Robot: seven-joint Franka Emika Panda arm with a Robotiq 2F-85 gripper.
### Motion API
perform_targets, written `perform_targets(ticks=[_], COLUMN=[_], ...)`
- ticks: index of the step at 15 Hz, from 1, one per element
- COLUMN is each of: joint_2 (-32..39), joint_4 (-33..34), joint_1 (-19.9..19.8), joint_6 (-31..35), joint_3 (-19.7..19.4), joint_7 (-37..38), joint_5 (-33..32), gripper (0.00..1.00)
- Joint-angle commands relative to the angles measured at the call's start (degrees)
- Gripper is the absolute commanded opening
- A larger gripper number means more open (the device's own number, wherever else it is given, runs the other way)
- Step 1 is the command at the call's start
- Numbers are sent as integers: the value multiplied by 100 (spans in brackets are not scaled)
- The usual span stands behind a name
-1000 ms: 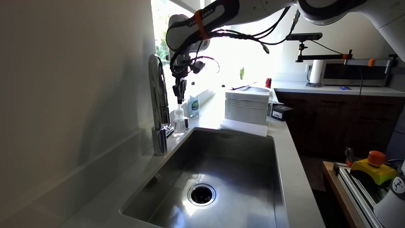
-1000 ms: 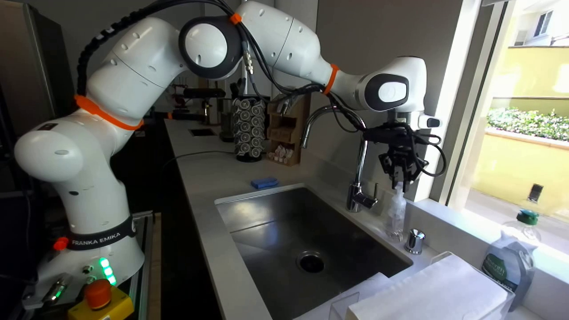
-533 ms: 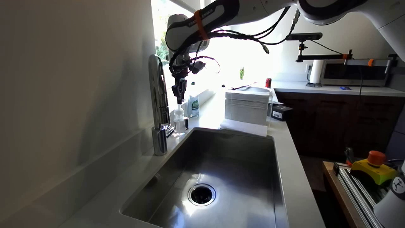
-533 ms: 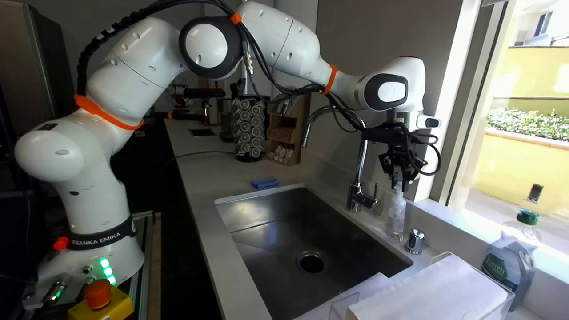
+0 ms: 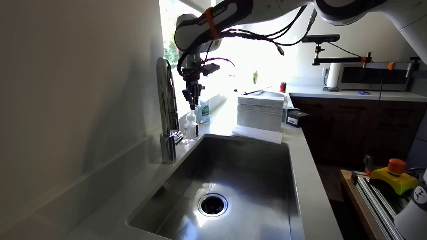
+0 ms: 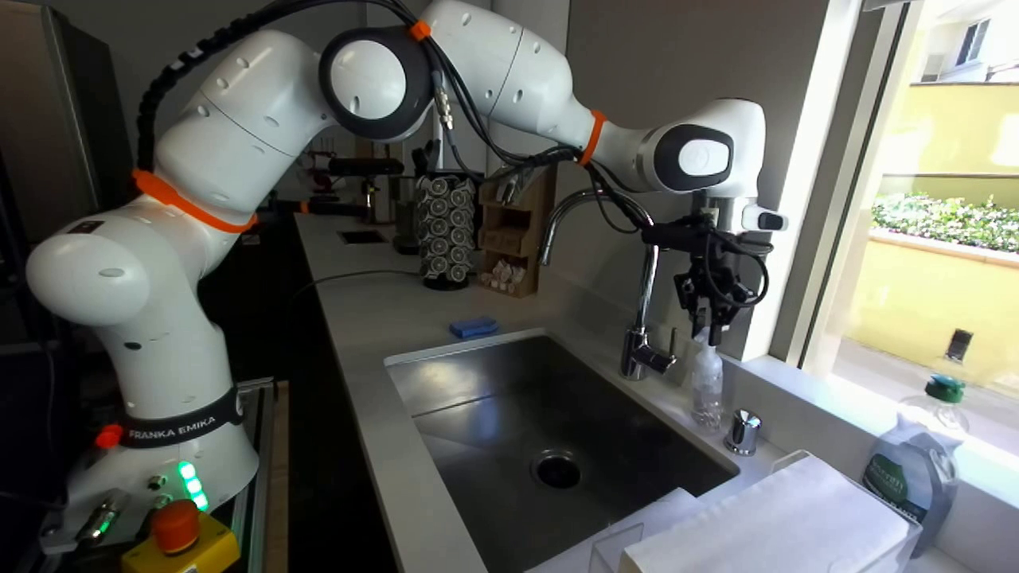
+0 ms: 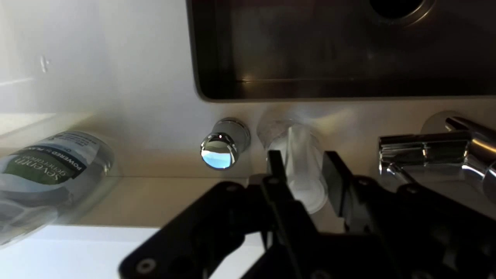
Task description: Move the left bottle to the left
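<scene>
Tool (image 7: 303,159) grips pump btl (image 6: 707,388) — btwn faucet (image 5: 168,148) & chrome cap (image 7: 218,151).

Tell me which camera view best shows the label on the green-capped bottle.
The wrist view. There the label appears largest, with "generation" and "powered" readable, though the bottle runs out of the frame. In both exterior views the label shows smaller, greenish, with lettering hard to read.
</scene>
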Motion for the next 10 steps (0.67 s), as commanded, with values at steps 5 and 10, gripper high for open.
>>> perform_targets(ticks=[5,10], joint_2=[119,262], joint_4=[161,378], joint_1=[23,-1], joint_6=[-212,-152], joint_3=[-83,-57], joint_7=[564,580], joint_5=[32,59], gripper=[8,8])
